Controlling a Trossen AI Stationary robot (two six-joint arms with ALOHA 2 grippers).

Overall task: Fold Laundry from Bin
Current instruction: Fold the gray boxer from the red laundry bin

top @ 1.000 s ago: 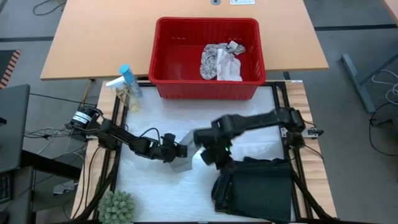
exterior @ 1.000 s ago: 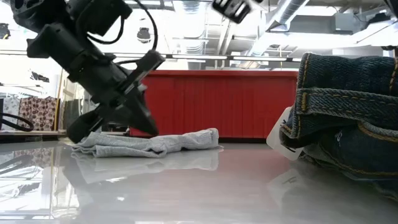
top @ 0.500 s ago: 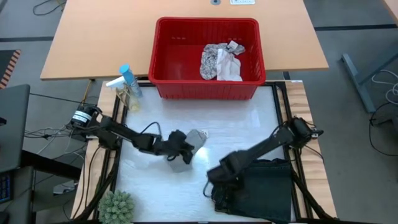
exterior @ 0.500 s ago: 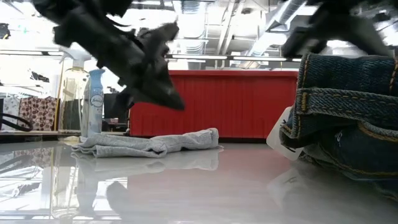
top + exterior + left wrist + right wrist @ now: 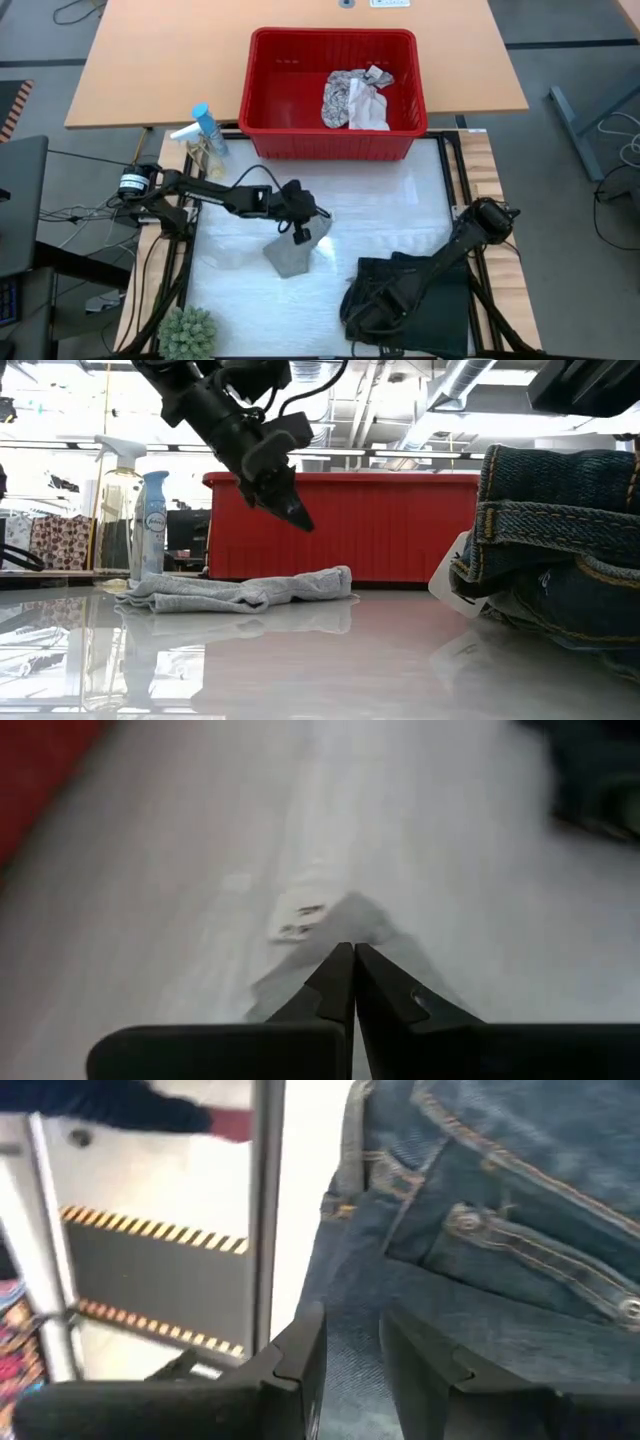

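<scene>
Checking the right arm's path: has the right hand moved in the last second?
Yes. In the high view the right hand has swung from the table's middle, away from the red bin, down to the near edge of the dark folded garment.

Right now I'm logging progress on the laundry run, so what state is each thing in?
Red bin: upright, open-topped, leaf-patterned cloth bunched inside.
Small grey cloth: crumpled on the white mat, unheld.
Jeans: folded stack at the mat's near right corner.
Left pincer: shut, empty, raised above the grey cloth.
Right pincer: fingers slightly apart, over the jeans; a grip is not clear.
Spray bottles: upright beside the bin.
</scene>
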